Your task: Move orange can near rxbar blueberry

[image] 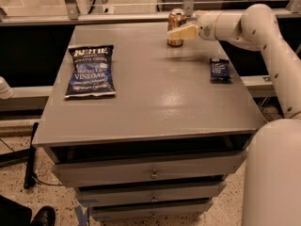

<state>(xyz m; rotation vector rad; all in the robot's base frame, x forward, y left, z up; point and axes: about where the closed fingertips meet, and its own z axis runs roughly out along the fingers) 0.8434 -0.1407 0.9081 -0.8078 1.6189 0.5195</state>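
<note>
The orange can (177, 18) stands upright near the far edge of the grey table (155, 102), right of centre. My gripper (175, 32) reaches in from the right at the can's mid-height, and its pale tip lies across the front of the can. The rxbar blueberry (219, 69), a small flat dark-blue bar, lies near the table's right edge, closer to the camera than the can and to its right. The can and the bar are about a can's height apart.
A large blue chip bag (90, 70) lies flat on the left side of the table. My white arm (268, 36) runs along the table's right side. A rail and glass panel (117, 11) stand behind the far edge. Drawers (150, 173) are below.
</note>
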